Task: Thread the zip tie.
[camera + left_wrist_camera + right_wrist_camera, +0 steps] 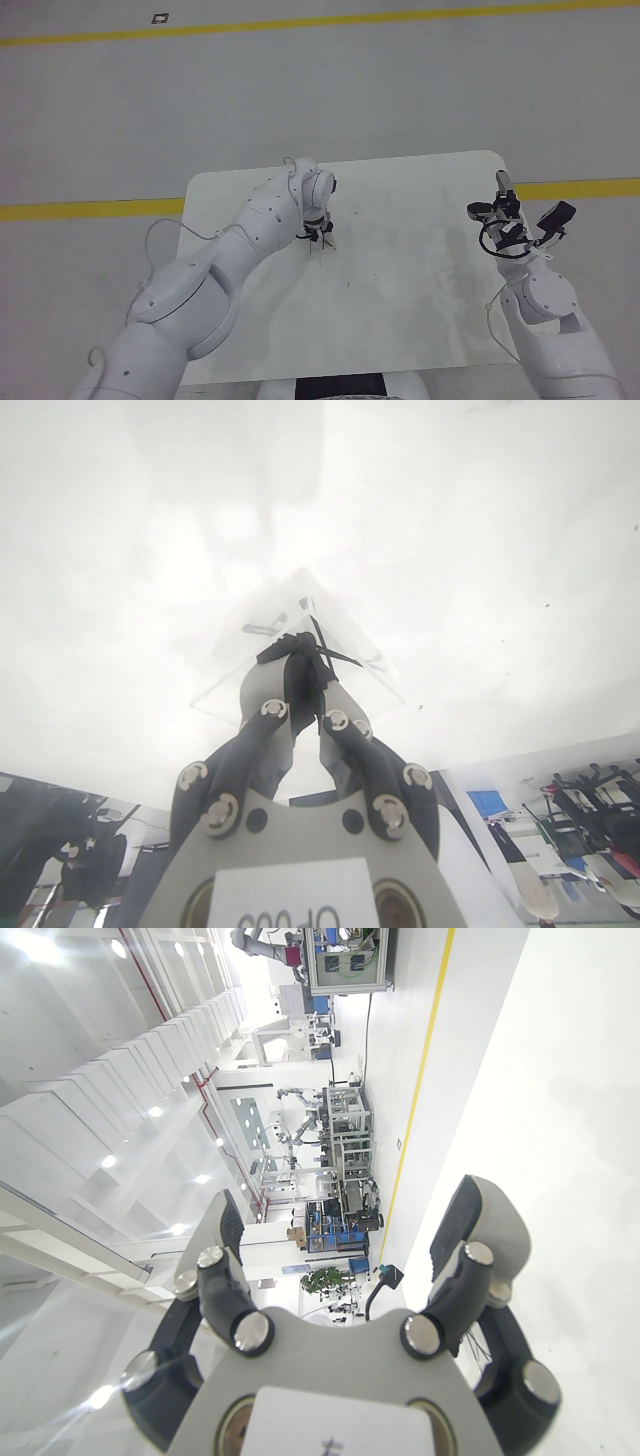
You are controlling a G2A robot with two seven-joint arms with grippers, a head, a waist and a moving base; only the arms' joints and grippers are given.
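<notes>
Black zip tie (306, 644), pinched in our left fingers (260, 687); right fingers (452, 1223) spread, idle. We risk the tail slipping if that pinch loosens.

Black zip tie (350, 661), white table (400, 290) — faintly dark-speckled, yellow floor stripes (300, 22), pale grey floor (300, 100)

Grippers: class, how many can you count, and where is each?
2. The left gripper is over the table near its middle, shut on the black zip tie; the right gripper is open at the table's right edge.
</notes>
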